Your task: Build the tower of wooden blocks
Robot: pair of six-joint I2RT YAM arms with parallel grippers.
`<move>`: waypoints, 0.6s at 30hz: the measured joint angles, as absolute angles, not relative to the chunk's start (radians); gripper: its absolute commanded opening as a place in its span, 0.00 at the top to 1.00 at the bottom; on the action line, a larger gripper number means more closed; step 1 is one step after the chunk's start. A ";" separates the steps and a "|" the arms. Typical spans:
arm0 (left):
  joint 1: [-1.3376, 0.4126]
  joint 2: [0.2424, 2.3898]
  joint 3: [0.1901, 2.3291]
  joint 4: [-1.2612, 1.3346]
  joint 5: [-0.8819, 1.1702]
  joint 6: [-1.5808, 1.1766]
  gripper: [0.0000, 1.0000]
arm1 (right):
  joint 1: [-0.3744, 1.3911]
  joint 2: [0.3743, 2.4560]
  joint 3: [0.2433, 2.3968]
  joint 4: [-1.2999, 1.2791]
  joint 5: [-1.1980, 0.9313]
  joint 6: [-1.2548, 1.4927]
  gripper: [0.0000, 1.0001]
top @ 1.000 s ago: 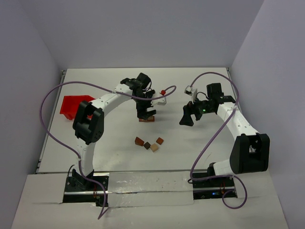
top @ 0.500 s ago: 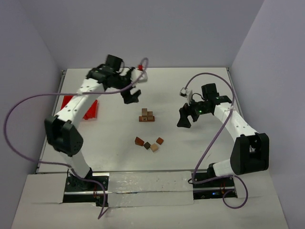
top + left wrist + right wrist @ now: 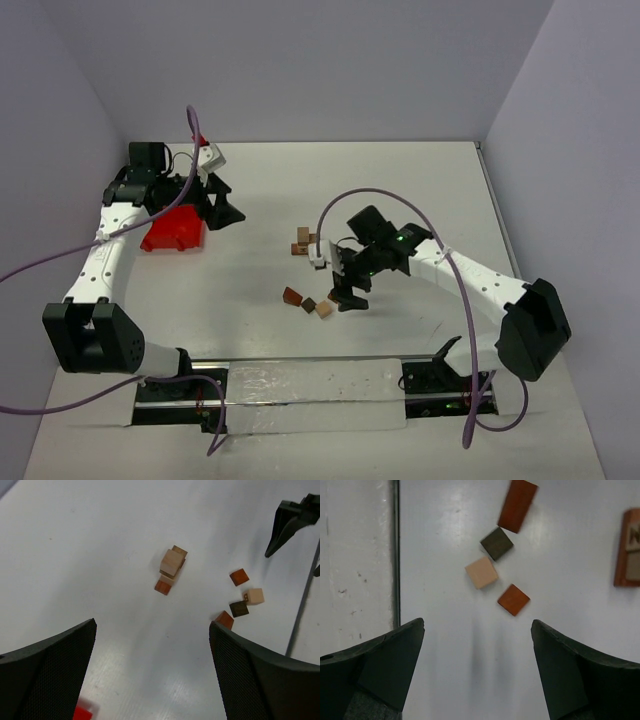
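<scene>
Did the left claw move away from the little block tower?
Yes. The left gripper swung left, off the wood block tower, over to the red bin.

White arm links (image 3: 95, 265), black joints (image 3: 95, 340), purple cables (image 3: 375, 191); black end effector fingers (image 3: 50, 675), seemingly mesh-textured

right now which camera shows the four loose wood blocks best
The right wrist view: it looks straight down on all four loose wood blocks, large and unobstructed. The left wrist view shows all four, smaller and off to the side. The top external view shows them tiny, crowded by the right gripper.
</scene>
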State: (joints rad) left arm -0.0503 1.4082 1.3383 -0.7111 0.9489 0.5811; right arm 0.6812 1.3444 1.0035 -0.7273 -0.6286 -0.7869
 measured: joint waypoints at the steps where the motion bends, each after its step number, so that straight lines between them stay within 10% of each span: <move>1: -0.042 1.408 1.325 -0.717 0.965 0.582 0.01 | 0.716 1.358 1.004 -0.723 -0.620 -0.798 0.10; 18: -0.022 1.427 1.331 -0.819 1.052 0.667 0.01 | 0.930 1.624 1.008 -0.603 -0.449 -0.913 0.22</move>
